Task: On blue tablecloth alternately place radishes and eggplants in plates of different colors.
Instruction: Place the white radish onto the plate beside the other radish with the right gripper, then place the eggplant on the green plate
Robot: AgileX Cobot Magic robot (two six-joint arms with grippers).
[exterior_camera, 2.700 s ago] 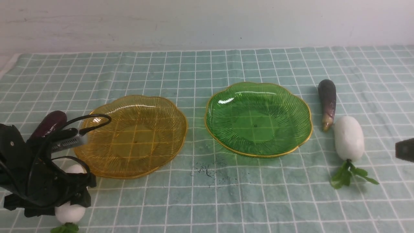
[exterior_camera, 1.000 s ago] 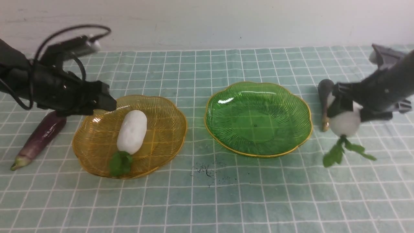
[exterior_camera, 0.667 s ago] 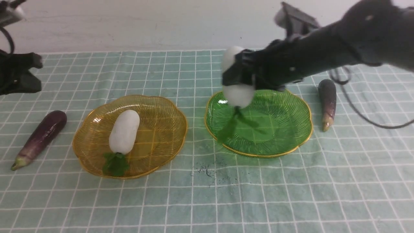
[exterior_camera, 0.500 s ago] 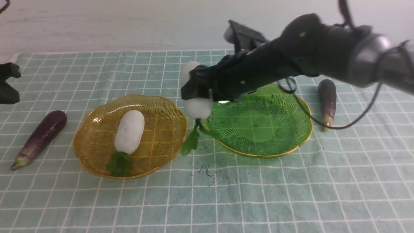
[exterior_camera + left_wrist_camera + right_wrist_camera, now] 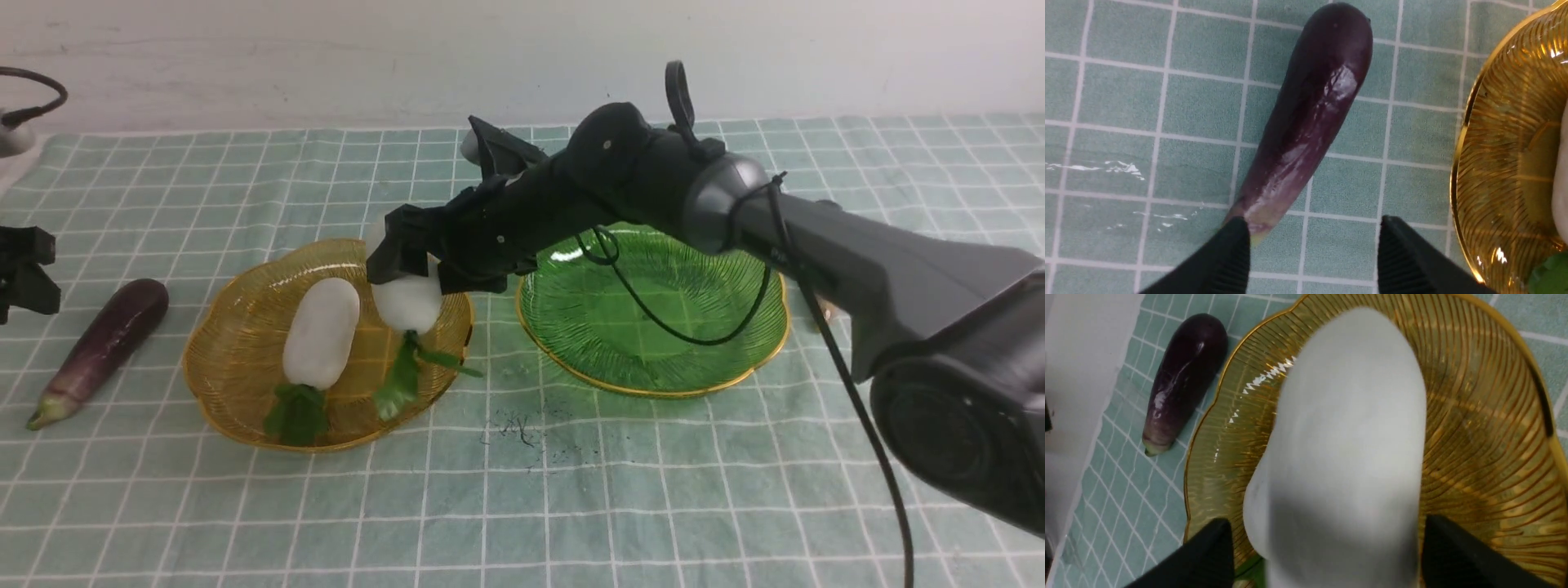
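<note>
Over amber plate (image 5: pixel 224 367), near right rim (image 5: pixel 471 318), right gripper (image 5: pixel 1329 539) spread around radish (image 5: pixel 1347 437); left gripper (image 5: pixel 1314 253) open.

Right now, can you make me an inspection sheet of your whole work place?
Surface: blue tablecloth, creased, dark smudge.
Radishes: one in the amber plate; another at the right hand, on or above that plate, can't tell.
Eggplants: one on the cloth; another mostly hidden behind the right arm.
Green plate: no vegetable seen.
Clutter: nothing seen.
Left hand: open, empty.
Right hand: open around the radish.
Cables: black cable hanging.
Surroundings: pale wall.
</note>
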